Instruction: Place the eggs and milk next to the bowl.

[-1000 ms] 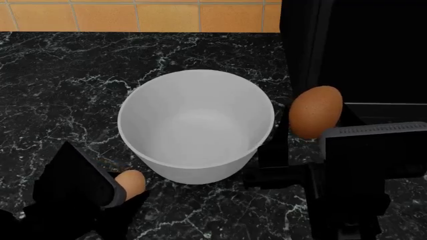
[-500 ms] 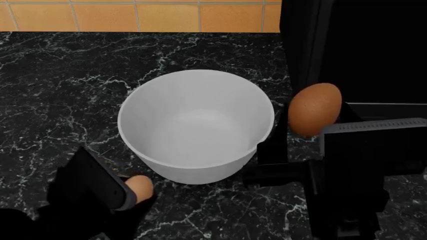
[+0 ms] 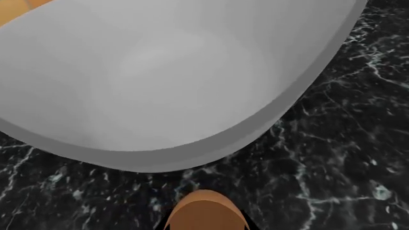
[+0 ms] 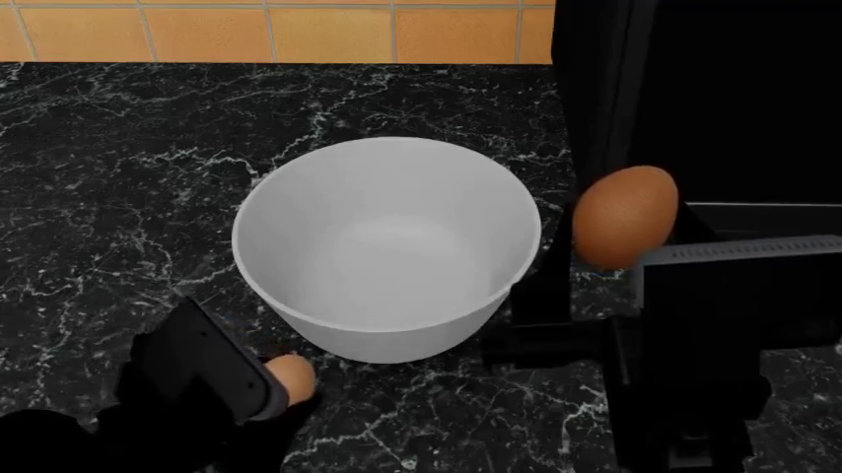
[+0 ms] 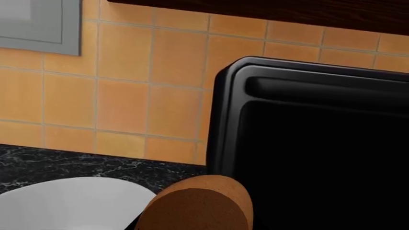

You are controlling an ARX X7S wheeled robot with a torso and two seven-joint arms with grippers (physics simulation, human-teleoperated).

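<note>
We hold one egg per gripper: left gripper [image 4: 270,389] clamps the tan egg [image 4: 291,378] low beside the bowl [image 4: 382,325]; right gripper [image 4: 586,271] carries the brown egg [image 4: 625,231], raised for placement.

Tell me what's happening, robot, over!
Left gripper shut on pale tan egg, low beside big white bowl. Right gripper holds reddish brown egg aloft. Milk not visible. Nothing blocking.
</note>
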